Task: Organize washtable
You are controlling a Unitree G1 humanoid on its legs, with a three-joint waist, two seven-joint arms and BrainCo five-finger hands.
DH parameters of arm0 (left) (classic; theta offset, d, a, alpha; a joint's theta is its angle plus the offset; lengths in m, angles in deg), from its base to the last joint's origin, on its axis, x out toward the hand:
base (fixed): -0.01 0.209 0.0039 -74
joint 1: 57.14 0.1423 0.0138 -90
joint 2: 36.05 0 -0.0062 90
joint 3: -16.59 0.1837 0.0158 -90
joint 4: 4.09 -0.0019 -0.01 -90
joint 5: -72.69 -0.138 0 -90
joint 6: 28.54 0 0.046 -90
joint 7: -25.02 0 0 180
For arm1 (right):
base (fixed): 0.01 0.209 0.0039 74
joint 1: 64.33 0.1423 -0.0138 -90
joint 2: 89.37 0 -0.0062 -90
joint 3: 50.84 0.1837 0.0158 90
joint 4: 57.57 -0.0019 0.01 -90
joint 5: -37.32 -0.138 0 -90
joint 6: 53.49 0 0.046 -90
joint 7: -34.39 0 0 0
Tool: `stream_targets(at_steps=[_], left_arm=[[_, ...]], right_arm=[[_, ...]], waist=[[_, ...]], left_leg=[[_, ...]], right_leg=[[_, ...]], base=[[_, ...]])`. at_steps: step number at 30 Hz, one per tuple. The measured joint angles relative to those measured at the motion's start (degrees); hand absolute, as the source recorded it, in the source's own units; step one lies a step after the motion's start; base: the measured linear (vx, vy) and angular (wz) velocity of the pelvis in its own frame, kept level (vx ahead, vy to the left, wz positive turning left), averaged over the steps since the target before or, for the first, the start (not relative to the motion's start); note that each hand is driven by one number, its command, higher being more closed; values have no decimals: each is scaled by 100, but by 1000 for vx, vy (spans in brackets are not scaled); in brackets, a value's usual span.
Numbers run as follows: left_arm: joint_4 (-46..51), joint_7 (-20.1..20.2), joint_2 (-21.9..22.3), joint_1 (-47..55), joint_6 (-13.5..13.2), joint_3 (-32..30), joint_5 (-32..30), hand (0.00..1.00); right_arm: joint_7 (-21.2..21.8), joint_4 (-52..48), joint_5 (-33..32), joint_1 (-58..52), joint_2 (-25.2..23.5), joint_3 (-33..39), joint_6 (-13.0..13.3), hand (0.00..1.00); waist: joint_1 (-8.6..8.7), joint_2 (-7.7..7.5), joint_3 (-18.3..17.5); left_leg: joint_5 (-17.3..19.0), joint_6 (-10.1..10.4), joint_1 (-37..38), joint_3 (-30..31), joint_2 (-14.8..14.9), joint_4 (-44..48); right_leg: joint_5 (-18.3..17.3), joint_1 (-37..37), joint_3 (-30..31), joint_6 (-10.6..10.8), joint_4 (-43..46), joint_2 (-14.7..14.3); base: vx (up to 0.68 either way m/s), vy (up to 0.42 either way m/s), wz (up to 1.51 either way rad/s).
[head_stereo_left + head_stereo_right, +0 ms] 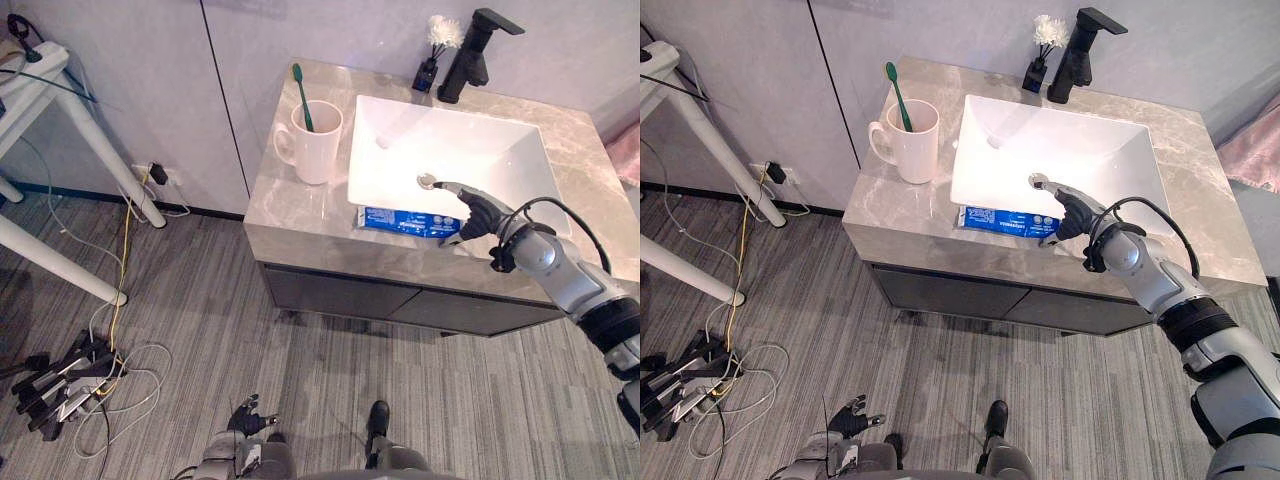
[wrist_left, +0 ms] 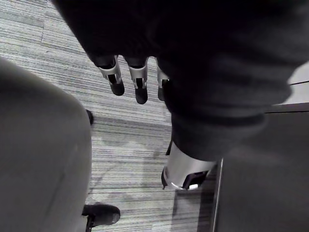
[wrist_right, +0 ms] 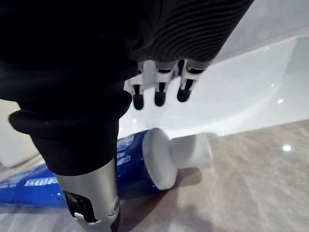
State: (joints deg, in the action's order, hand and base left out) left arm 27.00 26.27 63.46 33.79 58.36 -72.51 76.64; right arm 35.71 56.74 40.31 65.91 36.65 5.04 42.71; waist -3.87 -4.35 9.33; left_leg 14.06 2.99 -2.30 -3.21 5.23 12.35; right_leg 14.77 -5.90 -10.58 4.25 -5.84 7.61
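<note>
The blue toothpaste tube [image 1: 398,220] lies flat on the marble surface [image 1: 300,215] along the front rim of the white sink [image 1: 455,150]. The right hand [image 1: 478,212] is at the tube's white cap, its fingers [image 3: 159,92] straight, side by side just above it, pinching nothing. The left hand [image 1: 246,416] hangs low over the floor, fingers [image 2: 140,83] loosely straight.

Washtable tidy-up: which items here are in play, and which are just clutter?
In play: toothpaste tube, lying at the sink front rim; right hand, open by its cap end; mug; toothbrush standing in it.
Lying about: faucet; black holder with white tuft; floor cables; pink cloth; left hand, hanging low.
</note>
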Motion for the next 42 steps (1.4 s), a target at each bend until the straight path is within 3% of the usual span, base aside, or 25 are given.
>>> stream_targets(at_steps=[19,28,29,42], left_arm=[[64,0,8,-3,-3,0,5,0],[264,-2,-14,-3,-3,-58,13,0],[275,-2,-19,-3,-3,-58,15,0],[286,-6,-79,-105,-7,-60,64,0]], right_arm=[[-6,121,-1,1,0,107,-5,0],[-27,62,-13,70,0,257,-5,0],[-38,60,-14,70,0,259,-5,100],[-133,-142,-14,69,-44,209,-2,100]], waist=[[-7,14,92],[-15,-47,324],[-16,-56,333],[-44,-144,497]], left_leg=[[0,0,1,2,1,-1],[0,0,-35,15,4,66],[0,0,-45,21,8,67],[-2,25,-111,99,130,102]], right_leg=[[0,1,0,0,0,-1],[-1,5,-6,0,0,-3],[-1,4,-8,0,0,-6],[-23,0,6,17,1,-123]], base=[[0,0,0],[0,0,0],[0,0,4],[0,0,0]])
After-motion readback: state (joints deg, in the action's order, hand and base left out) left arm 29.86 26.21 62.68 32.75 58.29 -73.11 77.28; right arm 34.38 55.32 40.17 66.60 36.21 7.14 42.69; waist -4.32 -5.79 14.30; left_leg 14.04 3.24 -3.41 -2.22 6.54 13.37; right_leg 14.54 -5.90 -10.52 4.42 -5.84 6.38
